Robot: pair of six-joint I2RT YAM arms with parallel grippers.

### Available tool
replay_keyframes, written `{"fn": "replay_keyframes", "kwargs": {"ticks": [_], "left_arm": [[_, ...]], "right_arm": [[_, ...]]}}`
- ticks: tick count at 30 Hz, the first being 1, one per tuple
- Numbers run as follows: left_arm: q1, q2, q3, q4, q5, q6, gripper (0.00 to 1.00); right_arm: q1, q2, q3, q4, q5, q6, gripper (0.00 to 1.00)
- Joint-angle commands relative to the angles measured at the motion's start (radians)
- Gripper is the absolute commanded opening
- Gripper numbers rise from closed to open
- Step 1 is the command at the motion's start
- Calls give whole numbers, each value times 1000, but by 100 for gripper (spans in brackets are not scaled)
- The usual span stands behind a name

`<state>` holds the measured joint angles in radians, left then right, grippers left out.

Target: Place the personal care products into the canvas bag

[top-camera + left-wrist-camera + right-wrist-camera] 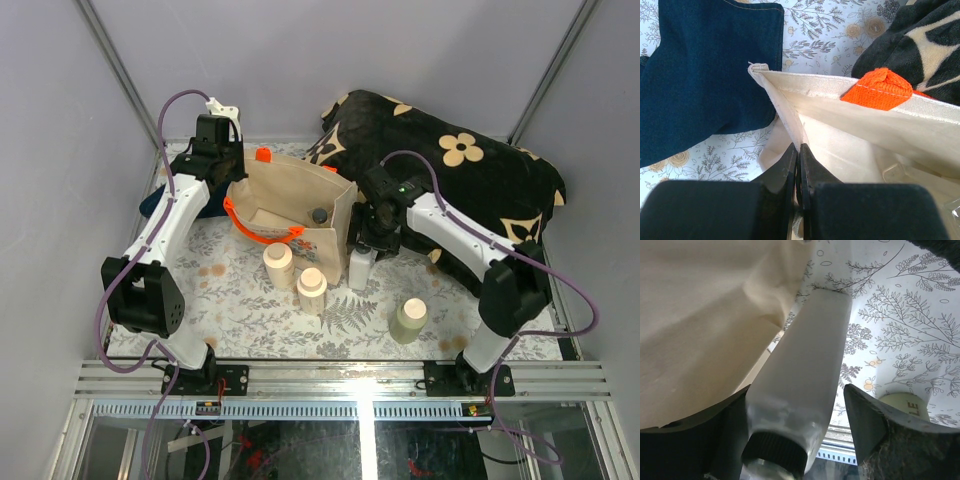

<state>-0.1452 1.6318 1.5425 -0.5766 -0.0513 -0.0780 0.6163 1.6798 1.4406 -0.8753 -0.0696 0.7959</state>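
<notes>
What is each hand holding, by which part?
The left hand pinches the canvas bag by its rim; the right hand straddles the white bottle below its cap, unclamped.

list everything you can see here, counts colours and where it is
canvas bag: 1, beige with orange handles, back centre, standing open
bottle in the bag: 1, only its dark grey cap shows, inside the canvas bag
clear bottle: 1, whitish with dark cap, just right of the bag
tan-capped bottles: 2, cream, upright in front of the bag
cylinder: 1, pale green-cream, front right
cushion: 1, black with cream flowers, back right
denim cloth: 1, dark blue, left of the bag
tablecloth: 1, pale floral, under everything
left arm: 1, white and black, jaws shut on the bag's rim
right arm: 1, white and black, jaws open around the clear bottle
</notes>
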Motion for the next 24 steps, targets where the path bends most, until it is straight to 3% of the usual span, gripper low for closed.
{"fn": "replay_keyframes", "kwargs": {"ticks": [1,7,11,17,24], "left_arm": [[-1,27,-5,47,7,-7,0],[0,26,-10,54,21,-19,0],[0,24,-8,54,19,-19,0],[0,20,-7,52,12,-14,0],[-1,20,-5,47,7,-7,0]], "right_arm": [[11,44,45,-56,60,-46,78],[17,79,67,-86,110,-77,76],[17,74,89,-109,138,-92,33],[17,66,192,-249,263,-138,2],[17,-7,415,-359,451,-233,0]]}}
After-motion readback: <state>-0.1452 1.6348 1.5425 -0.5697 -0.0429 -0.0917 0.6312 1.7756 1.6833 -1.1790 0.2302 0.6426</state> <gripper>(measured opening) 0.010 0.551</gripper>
